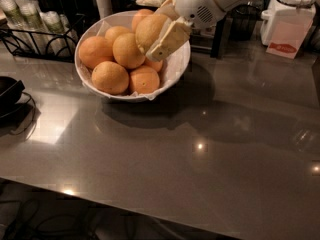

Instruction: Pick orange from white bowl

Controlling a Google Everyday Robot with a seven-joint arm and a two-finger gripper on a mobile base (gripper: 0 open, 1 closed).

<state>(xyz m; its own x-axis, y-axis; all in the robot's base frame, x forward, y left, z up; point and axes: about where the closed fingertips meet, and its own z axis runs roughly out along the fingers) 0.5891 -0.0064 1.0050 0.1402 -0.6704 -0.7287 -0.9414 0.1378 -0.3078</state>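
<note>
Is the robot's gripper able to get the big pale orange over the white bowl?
Looks like yes: the gripper is shut on the big round pale orange, holding it over the wide white paper-lined bowl.
</note>
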